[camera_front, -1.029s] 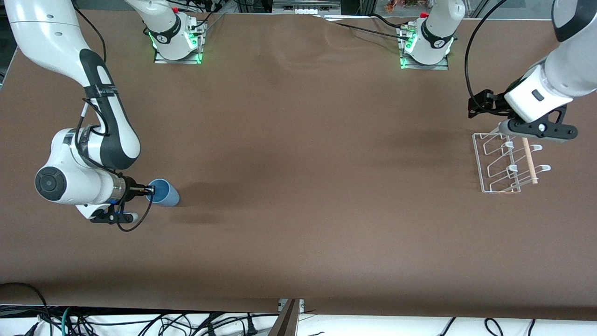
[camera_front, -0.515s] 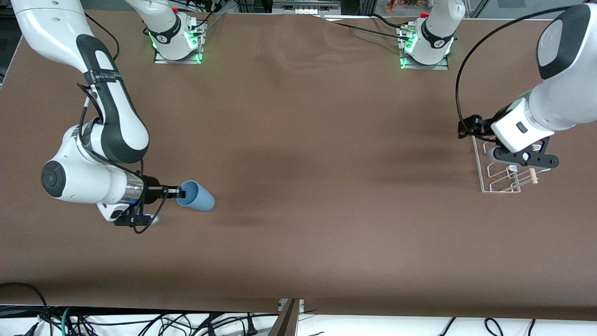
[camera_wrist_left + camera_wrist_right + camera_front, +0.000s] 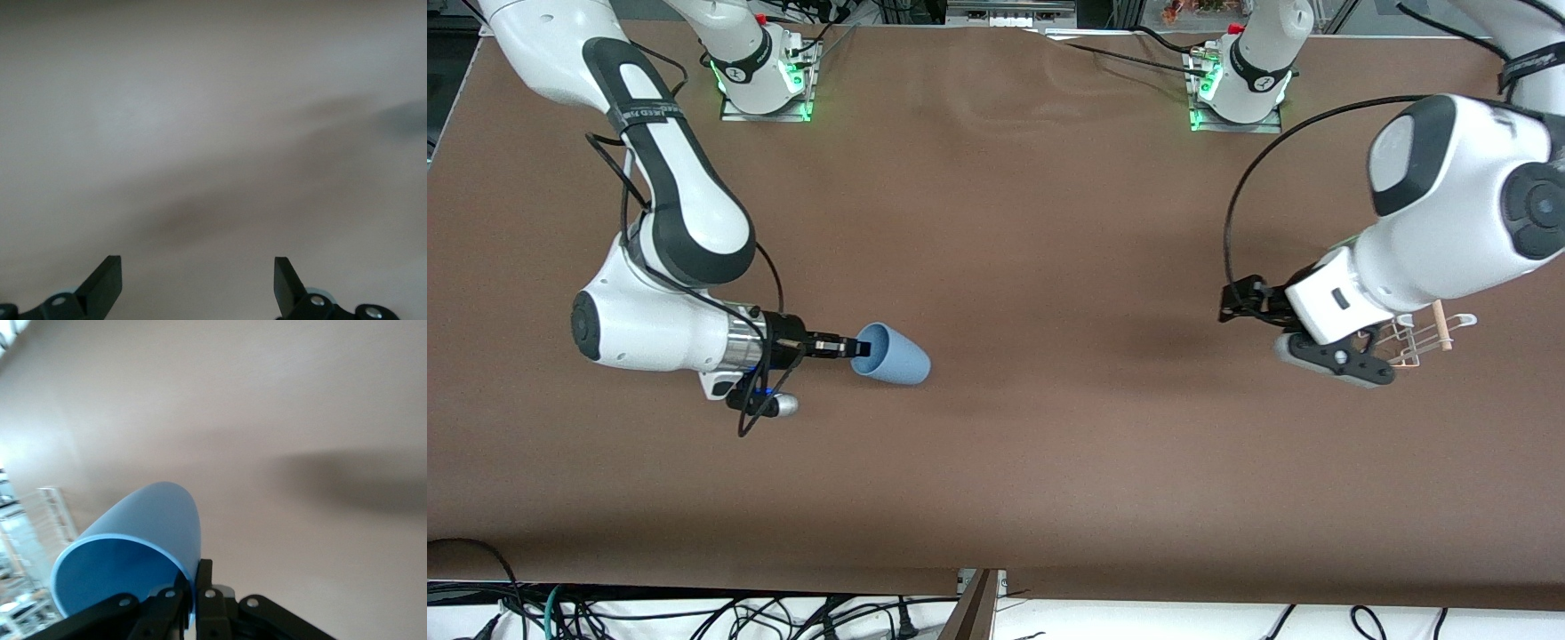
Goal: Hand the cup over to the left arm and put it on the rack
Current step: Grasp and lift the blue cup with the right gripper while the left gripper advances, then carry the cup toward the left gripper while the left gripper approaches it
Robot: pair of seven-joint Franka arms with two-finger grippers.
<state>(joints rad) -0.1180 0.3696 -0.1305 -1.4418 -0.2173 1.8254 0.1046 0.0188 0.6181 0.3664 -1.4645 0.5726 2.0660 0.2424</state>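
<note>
A brown matte worktop [image 3: 996, 267] fills nearly the whole front view, with faint ripples in its cover near the top edge. Soft shadows [image 3: 1165, 342] lie across its middle. Two metal base plates [image 3: 765, 111] glow green along the top edge. Below the worktop's near edge, black cables [image 3: 694, 613] tangle on a white floor, and a dark post [image 3: 971, 604] stands at the middle.
</note>
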